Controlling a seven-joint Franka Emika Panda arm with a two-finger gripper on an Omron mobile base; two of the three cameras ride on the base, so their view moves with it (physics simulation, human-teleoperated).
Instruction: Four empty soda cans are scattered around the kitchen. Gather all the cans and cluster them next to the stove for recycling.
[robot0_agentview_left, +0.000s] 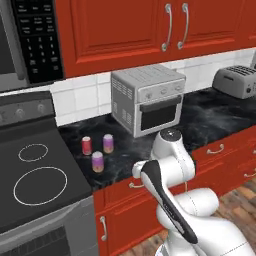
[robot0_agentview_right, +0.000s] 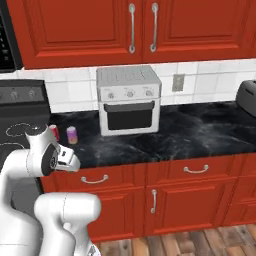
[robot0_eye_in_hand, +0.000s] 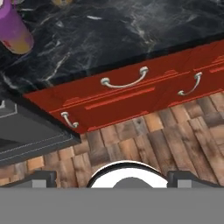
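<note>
— Fingers first: how does the gripper (robot0_eye_in_hand: 112, 177) stand?

— Spread wide, its two dark tips far apart at the bottom of the hand view. Nothing sits between them and they touch nothing. Below them lie wood floor (robot0_eye_in_hand: 175, 131) and red drawer fronts (robot0_eye_in_hand: 131, 94).

— Where are the cans?

— Three stand on the black counter (robot0_agentview_left: 210, 120) just right of the stove (robot0_agentview_left: 40, 170), to the left of the toaster oven (robot0_agentview_left: 150, 100). A red can (robot0_agentview_left: 86, 145) is nearest the cooktop, a purple-pink can (robot0_agentview_left: 108, 143) is beside it, and another purple-pink can (robot0_agentview_left: 97, 161) stands nearer the counter's front edge. They are close together but apart.

— Is the hand near them?

— No; in the hand view one purple can shows at the upper left corner, well away from the fingertips. The arm (robot0_agentview_left: 170, 190) is folded in front of the lower cabinets.
</note>
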